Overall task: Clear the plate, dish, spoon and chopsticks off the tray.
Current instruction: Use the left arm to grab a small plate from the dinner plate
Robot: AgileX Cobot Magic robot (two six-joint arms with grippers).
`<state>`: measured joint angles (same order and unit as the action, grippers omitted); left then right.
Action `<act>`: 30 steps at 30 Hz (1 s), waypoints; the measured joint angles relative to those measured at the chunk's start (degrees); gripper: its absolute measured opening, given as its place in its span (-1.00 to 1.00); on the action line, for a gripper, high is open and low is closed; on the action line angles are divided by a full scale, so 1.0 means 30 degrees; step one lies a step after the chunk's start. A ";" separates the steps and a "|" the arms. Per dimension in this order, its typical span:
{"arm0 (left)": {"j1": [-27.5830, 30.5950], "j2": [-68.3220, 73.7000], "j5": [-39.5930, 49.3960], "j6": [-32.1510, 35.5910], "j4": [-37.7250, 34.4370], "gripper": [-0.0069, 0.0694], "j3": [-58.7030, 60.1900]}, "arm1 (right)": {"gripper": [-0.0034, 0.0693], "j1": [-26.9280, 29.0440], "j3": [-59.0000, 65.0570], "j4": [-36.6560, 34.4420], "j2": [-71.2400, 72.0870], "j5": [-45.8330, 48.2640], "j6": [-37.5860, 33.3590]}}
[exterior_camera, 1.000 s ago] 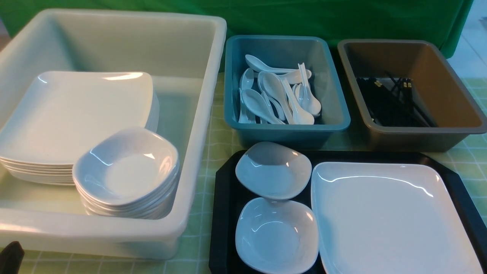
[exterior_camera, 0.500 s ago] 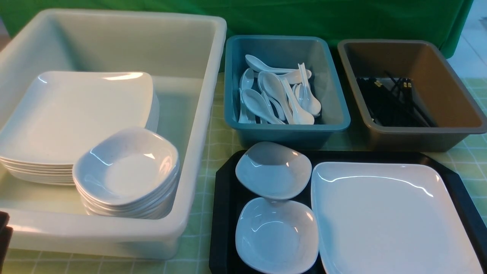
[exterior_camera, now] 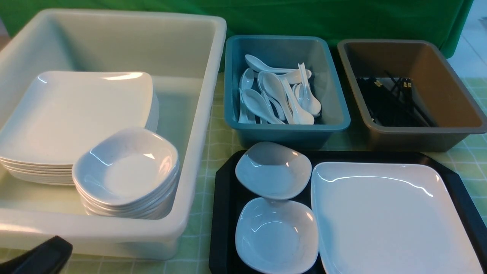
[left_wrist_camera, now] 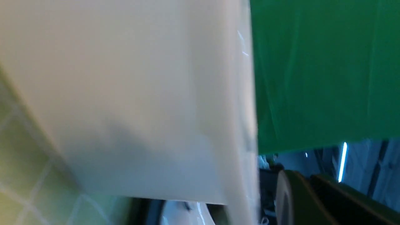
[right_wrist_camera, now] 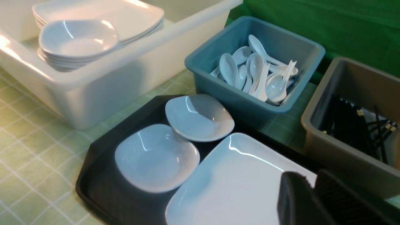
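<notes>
Compared with the earlier front frames, only the left gripper (exterior_camera: 45,255) has shifted, its dark tip now showing farther in from the corner, beside the near wall of the white tub (exterior_camera: 91,226); dishes and bins stay put. Its fingers look close together in its wrist view, though that view is blurred and I cannot tell whether they are fully closed; nothing shows between them. The right gripper (right_wrist_camera: 307,190) has its fingers near each other too, with nothing visibly held. The plate (exterior_camera: 388,217) lies flat on the right side of the black tray (exterior_camera: 220,217), to the left gripper's right, beyond two small dishes, so the right arm seems nearer. Its long sides run away from the robot, and the dishes crowd its left edge, leaving little finger room there.
</notes>
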<state>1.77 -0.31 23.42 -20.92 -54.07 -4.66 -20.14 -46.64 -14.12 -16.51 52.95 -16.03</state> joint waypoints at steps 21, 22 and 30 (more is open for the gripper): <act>-0.3941 1.5766 1.4978 0.9435 -0.0991 -0.85 -1.4717 | -0.58 0.0000 0.0016 0.0000 0.0000 -0.0979 -0.0584; -0.4763 1.6071 1.4800 0.8909 -0.0243 -0.85 -1.4717 | -0.58 0.0000 0.0016 0.0000 0.0000 -0.0982 -0.0584; -1.4316 2.0007 1.2730 0.1220 0.8404 -0.77 -1.5026 | -0.56 0.0000 0.0016 0.0000 0.0000 -0.1000 -0.0584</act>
<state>-41.18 59.71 61.60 -17.27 -28.86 -49.74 -20.14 -46.59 -14.12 -16.51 49.95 -17.78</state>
